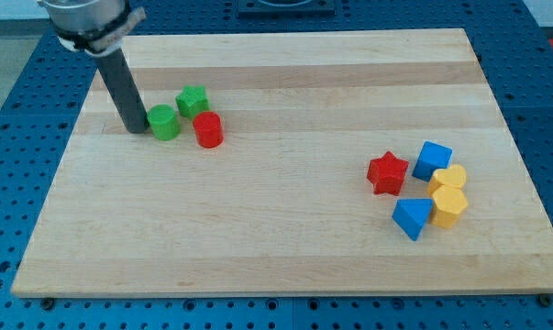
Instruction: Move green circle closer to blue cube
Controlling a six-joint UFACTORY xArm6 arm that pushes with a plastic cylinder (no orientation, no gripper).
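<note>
The green circle (163,121) is a short green cylinder on the wooden board (276,247), at the view's upper left. My tip (135,129) stands right at its left side, touching or almost touching it. The blue cube (432,159) lies far off at the view's right, in a cluster of blocks. A green star-shaped block (193,100) sits just above and right of the green circle. A red cylinder (208,129) sits close to the circle's right.
Around the blue cube lie a red star (387,172), a blue triangle (413,217), a yellow heart-like block (451,178) and a yellow hexagon (449,206). The board's edges border a blue perforated table (10,137).
</note>
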